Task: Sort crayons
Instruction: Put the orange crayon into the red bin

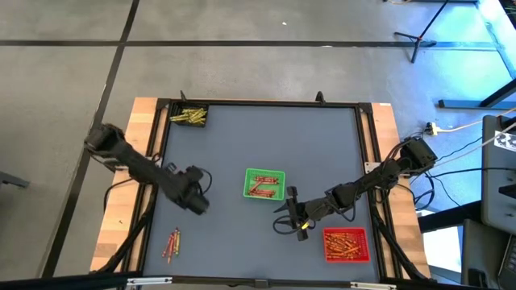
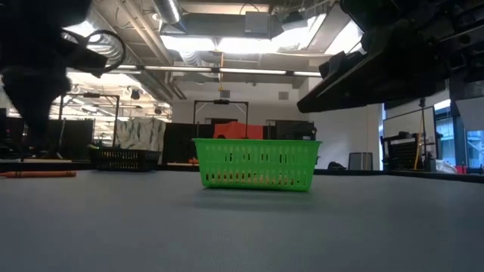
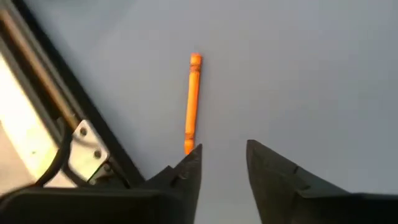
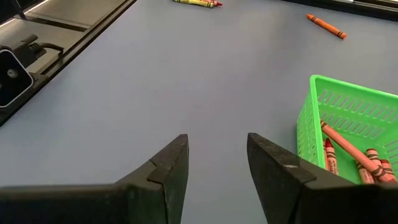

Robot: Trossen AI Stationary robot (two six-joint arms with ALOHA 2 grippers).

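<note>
An orange crayon [image 3: 193, 102] lies flat on the grey mat just past my left gripper [image 3: 224, 146], which hangs open above the mat with nothing between its fingers; it is at the table's left [image 1: 193, 201]. The same crayon shows in the low view [image 2: 38, 174] and the right wrist view [image 4: 325, 25]. A green tray [image 1: 264, 184] at the middle holds red and orange crayons [image 4: 351, 155]. My right gripper [image 4: 217, 137] is open over bare mat, near the tray's near right corner [image 1: 292, 211]. Several loose crayons [image 1: 172, 244] lie at the near left.
A red tray [image 1: 347, 244] with orange crayons stands at the near right. A black tray [image 1: 190, 115] with yellow crayons sits in the far left corner. A raised black frame [image 1: 266, 103] borders the mat. Bare mat stretches across the far and middle parts.
</note>
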